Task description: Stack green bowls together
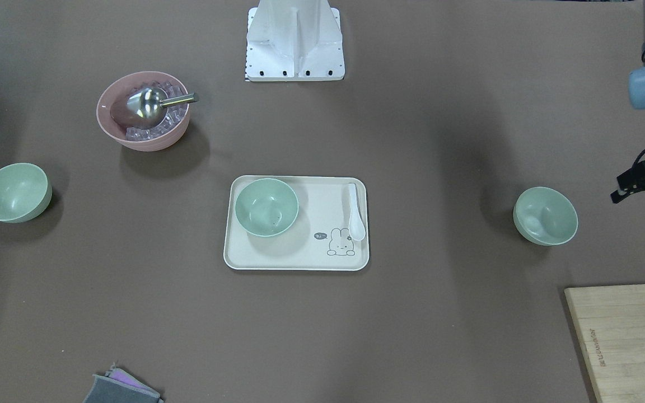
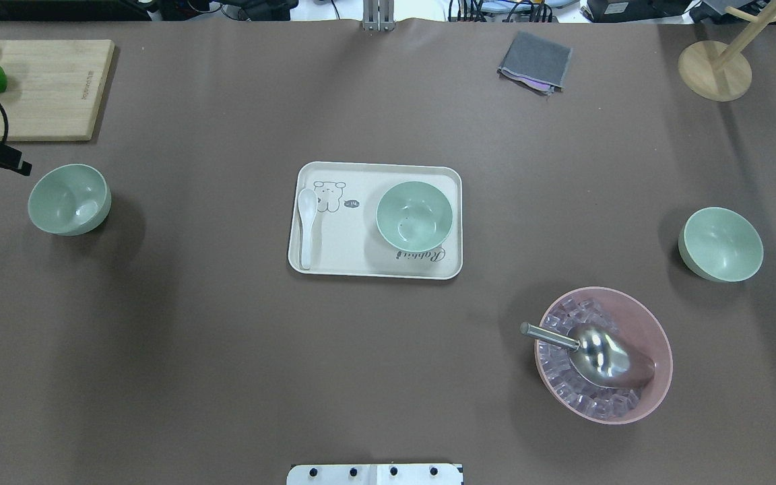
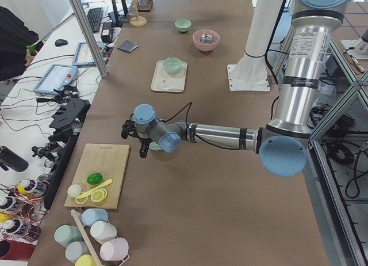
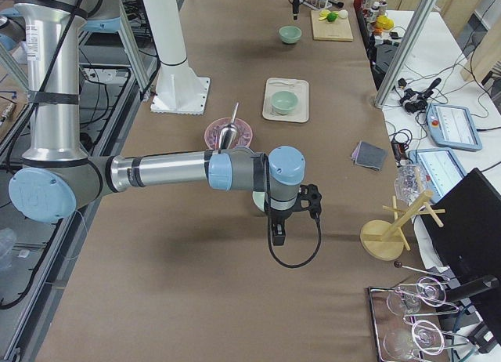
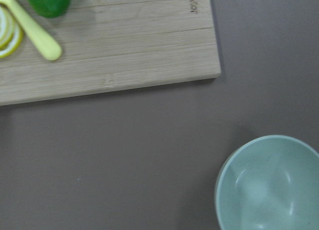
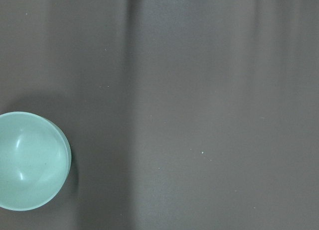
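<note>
Opening reach, nothing stacked yet.
My left gripper (image 1: pixel 638 201) hung empty, jaws apart, with one green bowl (image 1: pixel 545 216) just beside it on the bench (image 1: pixel 440 313). The right gripper was wide open too; a second bowl (image 6: pixel 31 160) lay below it, off to one side. The third bowl (image 2: pixel 415 217) sat on the tray (image 2: pixel 334 259) between both grippers. Next, I judged, the left gripper needed lining up over its bowl's rim.

Left green bowl (image 2: pixel 69 199), middle bowl (image 2: pixel 415 216), right bowl (image 2: pixel 721 244), upright, unstacked, well apart
</note>
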